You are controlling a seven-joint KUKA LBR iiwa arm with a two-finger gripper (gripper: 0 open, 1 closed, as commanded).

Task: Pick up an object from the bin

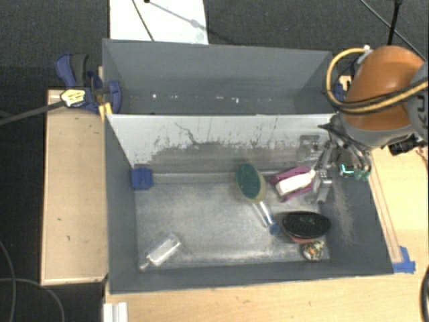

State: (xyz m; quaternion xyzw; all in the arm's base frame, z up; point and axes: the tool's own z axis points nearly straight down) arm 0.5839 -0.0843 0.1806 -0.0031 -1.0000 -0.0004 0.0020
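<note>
My gripper hangs over the right part of the bin, near the back wall. A pink and white oblong thing lies tilted just to its left, and the thing's right end meets the gripper's tip. Whether it is gripped I cannot tell. A green oval pad stands left of it, and a clear stick with a blue tip runs on from there towards the front. A black oval brush lies in front of the gripper, with a small speckled lump in front of that.
A blue block sits at the left wall. A clear plastic piece lies at the front left. The arm's orange cover and cables hang over the bin's right rim.
</note>
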